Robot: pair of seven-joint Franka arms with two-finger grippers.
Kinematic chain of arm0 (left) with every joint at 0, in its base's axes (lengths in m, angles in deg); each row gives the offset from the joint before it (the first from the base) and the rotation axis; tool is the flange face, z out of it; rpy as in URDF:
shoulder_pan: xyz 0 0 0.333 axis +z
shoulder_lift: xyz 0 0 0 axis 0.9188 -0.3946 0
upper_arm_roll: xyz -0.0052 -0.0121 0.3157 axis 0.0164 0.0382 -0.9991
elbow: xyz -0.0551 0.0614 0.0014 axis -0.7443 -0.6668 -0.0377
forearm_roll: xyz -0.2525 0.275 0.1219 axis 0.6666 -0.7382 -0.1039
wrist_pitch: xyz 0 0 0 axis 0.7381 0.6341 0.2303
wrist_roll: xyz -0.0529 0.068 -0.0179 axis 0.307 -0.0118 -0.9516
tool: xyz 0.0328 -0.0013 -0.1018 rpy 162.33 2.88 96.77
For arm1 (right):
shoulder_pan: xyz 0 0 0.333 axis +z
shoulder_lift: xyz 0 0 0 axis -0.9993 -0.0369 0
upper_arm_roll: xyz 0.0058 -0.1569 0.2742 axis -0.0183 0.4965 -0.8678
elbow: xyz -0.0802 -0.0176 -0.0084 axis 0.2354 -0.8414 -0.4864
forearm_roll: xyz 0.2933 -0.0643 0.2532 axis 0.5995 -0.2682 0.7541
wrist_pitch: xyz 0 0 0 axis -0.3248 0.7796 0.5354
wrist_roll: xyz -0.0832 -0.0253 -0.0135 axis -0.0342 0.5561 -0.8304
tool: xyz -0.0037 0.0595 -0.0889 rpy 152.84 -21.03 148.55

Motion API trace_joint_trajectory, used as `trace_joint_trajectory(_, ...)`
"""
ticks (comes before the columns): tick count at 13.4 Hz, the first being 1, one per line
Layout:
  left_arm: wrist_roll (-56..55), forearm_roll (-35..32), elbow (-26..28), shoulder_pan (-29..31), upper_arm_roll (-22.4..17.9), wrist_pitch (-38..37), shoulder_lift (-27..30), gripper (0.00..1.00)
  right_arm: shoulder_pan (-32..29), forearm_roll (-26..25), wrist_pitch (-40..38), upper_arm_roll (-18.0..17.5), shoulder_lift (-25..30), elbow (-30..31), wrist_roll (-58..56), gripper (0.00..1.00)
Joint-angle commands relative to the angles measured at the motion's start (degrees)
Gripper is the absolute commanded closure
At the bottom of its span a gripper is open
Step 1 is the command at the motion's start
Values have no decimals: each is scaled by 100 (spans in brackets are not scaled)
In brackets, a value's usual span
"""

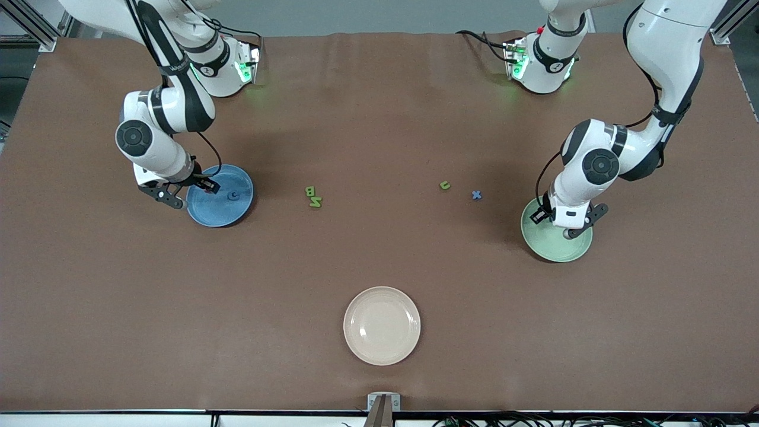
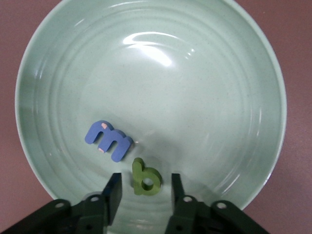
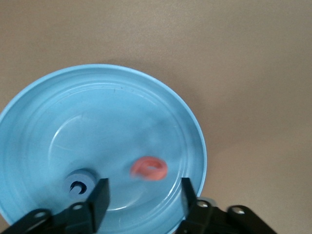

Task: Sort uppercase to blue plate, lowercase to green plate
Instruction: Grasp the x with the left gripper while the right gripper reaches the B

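Nearest the camera edge of the bench sits the cream plate (image 1: 382, 325), then the green plate (image 1: 557, 248) holding m (image 2: 108, 140) and b (image 2: 145, 178) under the left gripper (image 2: 143, 191), jaws apart; the right gripper (image 3: 144, 195), jaws wide, hangs over the blue plate (image 1: 228, 212) holding G (image 3: 81, 182) and O (image 3: 149, 168), with B (image 1: 309, 191), N (image 1: 316, 202), u (image 1: 445, 185) and x (image 1: 477, 194) mid-bench.

place: robotics lab | evidence: brown table (image 1: 379, 261), aluminium frame (image 1: 35, 26)

We see a round pale green plate (image 2: 234, 63) with a glossy, glazed finish showing bright reflections. The round blue plate (image 3: 44, 122) looks equally smooth and shiny. The small blue m (image 2: 108, 140) and green b (image 2: 145, 178) appear matt, like foam. The brown tabletop (image 1: 379, 249) appears matt.
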Motion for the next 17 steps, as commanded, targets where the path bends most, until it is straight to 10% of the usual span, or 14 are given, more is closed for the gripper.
trace_joint_trajectory(1,-48,-82,27,50,155,-185,254,0,-128,-116,22,-96,197,167,13,0)
trace_joint_trajectory(9,-170,-90,-403,-73,1253,-205,28,0,949,-54,-153,-122,145,-350,1370,0)
trace_joint_trajectory(17,884,-178,-254,-539,1325,-54,-378,1,2358,684,-136,-131,-488,-1195,2519,0)
